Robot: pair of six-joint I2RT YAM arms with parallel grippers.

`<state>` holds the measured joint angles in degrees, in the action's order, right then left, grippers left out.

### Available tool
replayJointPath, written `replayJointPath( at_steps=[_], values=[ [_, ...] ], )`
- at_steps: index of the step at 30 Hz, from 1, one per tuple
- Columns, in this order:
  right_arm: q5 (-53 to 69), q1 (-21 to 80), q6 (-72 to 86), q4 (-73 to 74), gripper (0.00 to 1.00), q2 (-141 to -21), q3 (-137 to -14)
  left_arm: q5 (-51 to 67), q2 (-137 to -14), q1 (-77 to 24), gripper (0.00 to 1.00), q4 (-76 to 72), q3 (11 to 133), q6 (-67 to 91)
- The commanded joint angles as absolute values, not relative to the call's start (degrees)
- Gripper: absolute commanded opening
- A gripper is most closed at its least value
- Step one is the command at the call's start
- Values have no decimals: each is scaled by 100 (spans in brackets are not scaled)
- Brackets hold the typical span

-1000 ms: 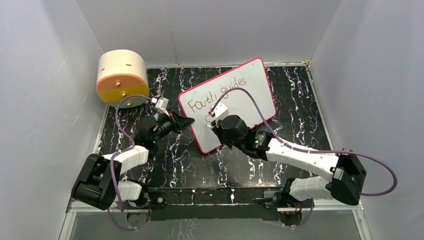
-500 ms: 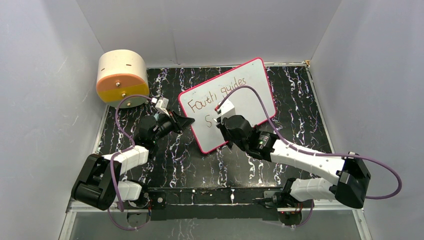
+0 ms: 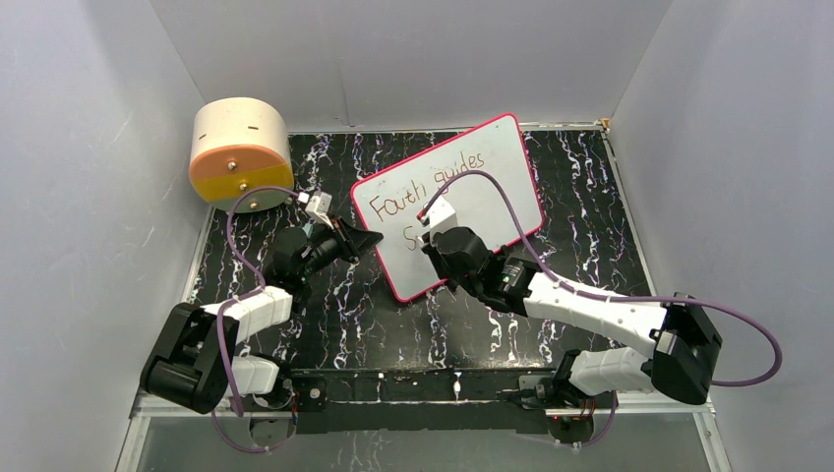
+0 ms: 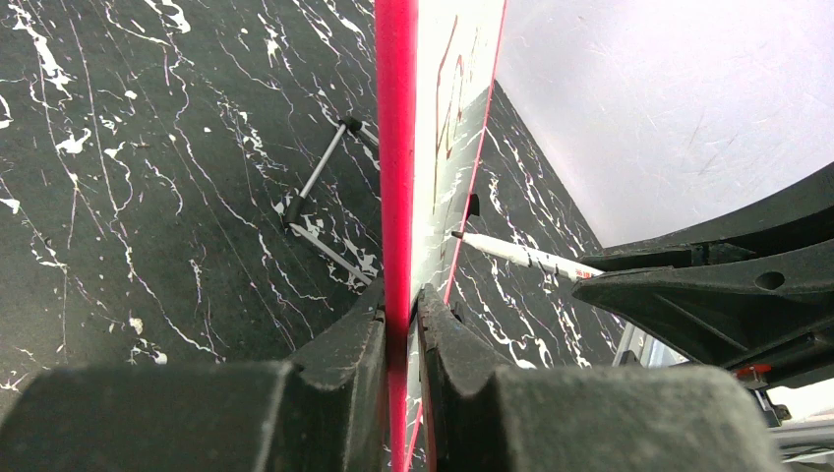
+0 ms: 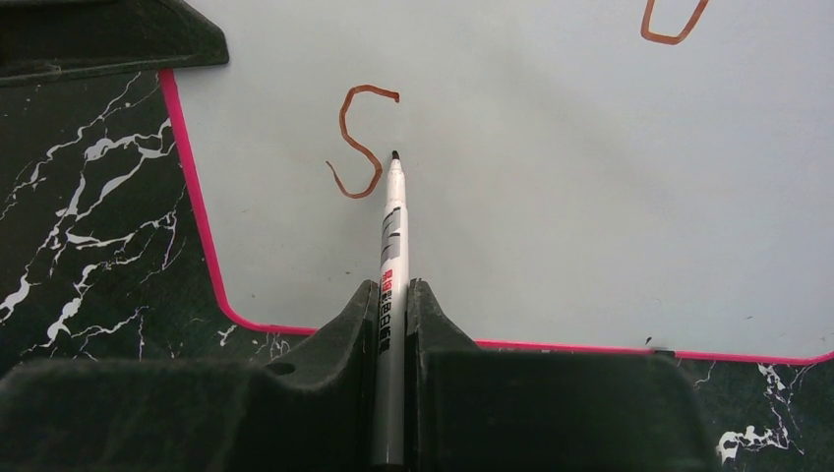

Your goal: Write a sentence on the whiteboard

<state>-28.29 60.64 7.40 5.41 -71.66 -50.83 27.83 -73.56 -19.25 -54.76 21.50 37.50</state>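
- Whiteboard (image 3: pixel 502 167): sits at centre frame in the overhead view, skewed on the black marbled tabletop (image 3: pixel 590 206), with its pink frame all round.
- Sentence (image 3: pixel 418 192): the upper line reads roughly "Faith guides". The lower line holds a lone "S" (image 5: pixel 356 143) near the board's lower left corner.
- Left gripper (image 4: pixel 401 305): closed tight on the board's pink left edge, bracing it.
- Right gripper (image 5: pixel 393 295): clamped on a white marker (image 5: pixel 393 236). The tip is just right of the "S" and appears to be at the board surface, though contact is not certain.
- Step in hand, as judged: the third word, with its first letter done.
- Next move calls for a vertical stroke beside the "S", with even tip pressure, consistent letter spacing and a firm brace on the board.
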Motion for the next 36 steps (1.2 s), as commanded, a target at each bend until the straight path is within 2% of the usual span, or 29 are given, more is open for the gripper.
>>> replayJointPath(
  at_steps=[1, 21, 36],
  values=[
    [-2844, 6018, 809, 187, 0, -7209, -5142, 2693, -7304, -1960, 0, -5185, 2214, 3570],
    [-3315, 5819, 913, 472, 0, -7223, -5120, 2680, -7242, -1964, 0, -5168, 2202, 3566],
    [-2754, 5818, 660, 48, 0, -6920, -5118, 2690, -7277, -1960, 0, -5142, 2231, 3568]
  ],
)
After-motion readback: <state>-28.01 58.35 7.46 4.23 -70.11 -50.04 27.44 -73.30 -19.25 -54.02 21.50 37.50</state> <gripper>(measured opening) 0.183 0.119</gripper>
